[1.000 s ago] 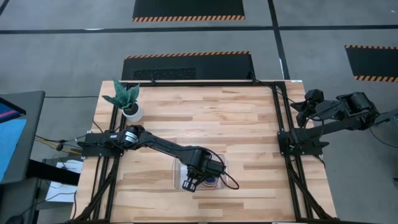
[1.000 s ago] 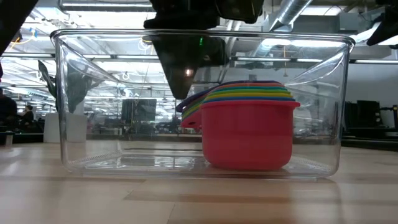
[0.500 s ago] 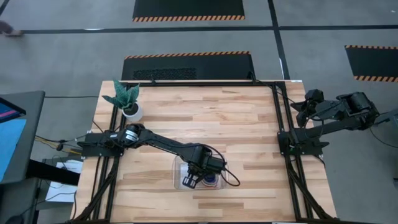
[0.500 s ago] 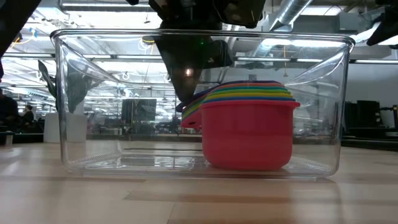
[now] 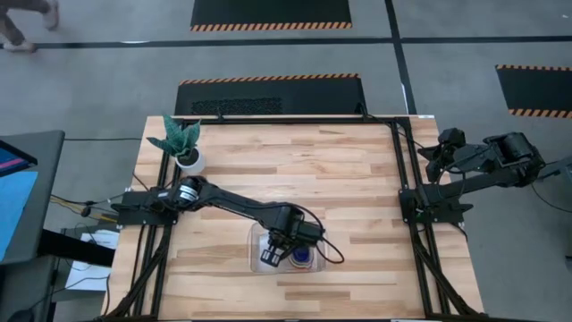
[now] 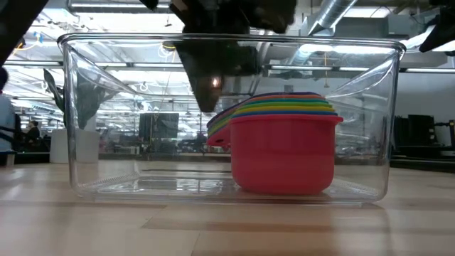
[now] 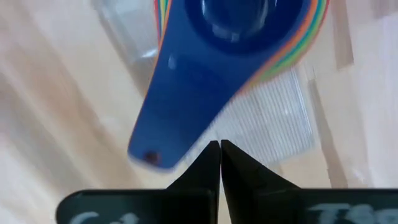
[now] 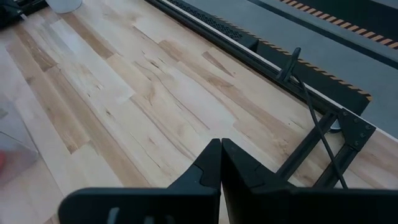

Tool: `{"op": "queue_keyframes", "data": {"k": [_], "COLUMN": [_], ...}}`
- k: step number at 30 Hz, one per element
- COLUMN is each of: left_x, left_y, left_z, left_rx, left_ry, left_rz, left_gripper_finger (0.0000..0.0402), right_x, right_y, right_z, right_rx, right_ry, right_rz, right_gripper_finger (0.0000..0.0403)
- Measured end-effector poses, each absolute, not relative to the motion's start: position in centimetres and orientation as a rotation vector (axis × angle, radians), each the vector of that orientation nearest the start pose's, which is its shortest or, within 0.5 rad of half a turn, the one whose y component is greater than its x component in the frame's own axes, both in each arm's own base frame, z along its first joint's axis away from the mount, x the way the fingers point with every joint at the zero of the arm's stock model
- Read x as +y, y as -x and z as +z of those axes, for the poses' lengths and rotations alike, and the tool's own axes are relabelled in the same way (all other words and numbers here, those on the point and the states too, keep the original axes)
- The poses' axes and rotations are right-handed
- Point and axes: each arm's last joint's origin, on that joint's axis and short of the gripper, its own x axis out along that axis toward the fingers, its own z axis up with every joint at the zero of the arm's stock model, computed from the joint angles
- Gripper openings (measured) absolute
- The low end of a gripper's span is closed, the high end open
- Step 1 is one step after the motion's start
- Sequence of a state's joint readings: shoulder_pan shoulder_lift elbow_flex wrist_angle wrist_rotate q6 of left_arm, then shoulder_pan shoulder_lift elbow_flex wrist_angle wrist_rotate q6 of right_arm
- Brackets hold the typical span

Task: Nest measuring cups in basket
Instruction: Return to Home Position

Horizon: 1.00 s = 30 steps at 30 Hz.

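Left gripper [image 5: 268, 258] has drawn back a little toward its base, uncovering the nested measuring cups [image 5: 302, 260].

High view: stack sits in the clear basket [image 5: 253, 250], near the table's front edge. Right gripper [image 5: 447, 143] waits off the table's right side.

Low view: only here does the stack read level on the basket floor, red cup [image 6: 283, 153] outermost, wrist just above the rim.

Left wrist view: fingers pressed together, holding nothing, which the high view hides; navy cup [image 7: 205, 68] tops the stack, its handle just beyond the tips.

Right wrist view: fingers pressed together over bare wood.

Judgement: rise clear of the rim before swinging home, keeping off that handle.
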<state>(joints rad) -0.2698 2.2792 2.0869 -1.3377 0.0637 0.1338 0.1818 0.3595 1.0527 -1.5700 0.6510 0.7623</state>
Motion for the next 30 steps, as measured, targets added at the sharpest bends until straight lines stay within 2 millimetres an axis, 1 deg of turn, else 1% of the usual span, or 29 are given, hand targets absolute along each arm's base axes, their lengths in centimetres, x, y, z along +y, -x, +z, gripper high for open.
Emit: {"op": "queue_keyframes", "data": {"k": [2, 4, 9, 12, 14, 16, 17, 18, 20, 21, 23, 25, 27, 29, 30], "left_x": [-11.9, -11.6, -11.0, -10.9, -11.0, -11.4, -11.7, -12.0, -12.7, -12.9, -13.0, -12.7, -12.1, -11.2, -10.7], "left_y": [-42.6, -41.7, -39.7, -39.5, -39.2, -38.9, -38.7, -38.5, -37.7, -37.2, -35.8, -33.5, -30.1, -26.3, -24.6], "left_z": [22.7, 23.8, 25.7, 26.6, 27.1, 27.5, 27.8, 28.1, 29.2, 29.9, 31.4, 32.9, 34.4, 35.8, 36.0], "left_rx": [1.529, 1.567, 1.678, 1.640, 1.642, 1.643, 1.645, 1.653, 1.648, 1.633, 1.609, 1.566, 1.499, 1.350, 1.263], "left_ry": [-0.272, -0.265, -0.171, -0.140, -0.065, 0.037, 0.080, 0.117, 0.155, 0.165, 0.160, 0.109, 0.058, 0.090, 0.109], "left_rz": [-0.344, -0.284, -0.126, -0.109, -0.083, -0.046, -0.049, -0.094, -0.273, -0.324, -0.296, -0.214, -0.139, -0.086, -0.079], "left_gripper_finger": [0.0000, 0.0000, 0.0000, 0.0000, 0.0000, 0.0000, 0.0000, 0.0000, 0.0000, 0.0000, 0.0000, 0.0000, 0.0000, 0.0000, 0.0000], "right_x": [-2.1, -2.1, -2.0, -2.0, -1.9, -1.9, -1.8, -1.7, -1.5, -1.3, -1.0, -0.7, -0.4, 0.0, 0.2], "right_y": [1.5, 1.5, 1.5, 1.4, 1.2, 0.9, 0.6, 0.3, -0.5, -0.9, -1.4, -1.8, -2.4, -2.8, -3.1], "right_z": [32.9, 32.9, 32.9, 33.0, 33.2, 33.5, 33.8, 34.1, 35.2, 35.8, 37.0, 37.8, 37.9, 37.2, 36.8], "right_rx": [0.588, 0.588, 0.602, 0.576, 0.524, 0.489, 0.473, 0.446, 0.360, 0.311, 0.231, 0.176, 0.137, 0.119, 0.096], "right_ry": [-0.349, -0.349, -0.360, -0.399, -0.473, -0.490, -0.480, -0.470, -0.442, -0.421, -0.348, -0.247, -0.149, -0.091, -0.079], "right_rz": [-0.707, -0.707, -0.686, -0.690, -0.700, -0.681, -0.650, -0.606, -0.514, -0.458, -0.335, -0.221, -0.120, -0.013, 0.035], "right_gripper_finger": [0.0026, 0.0026, 0.0026, 0.0026, 0.0026, 0.0026, 0.0026, 0.0026, 0.0026, 0.0026, 0.0026, 0.0026, 0.0026, 0.0026, 0.0026]}}
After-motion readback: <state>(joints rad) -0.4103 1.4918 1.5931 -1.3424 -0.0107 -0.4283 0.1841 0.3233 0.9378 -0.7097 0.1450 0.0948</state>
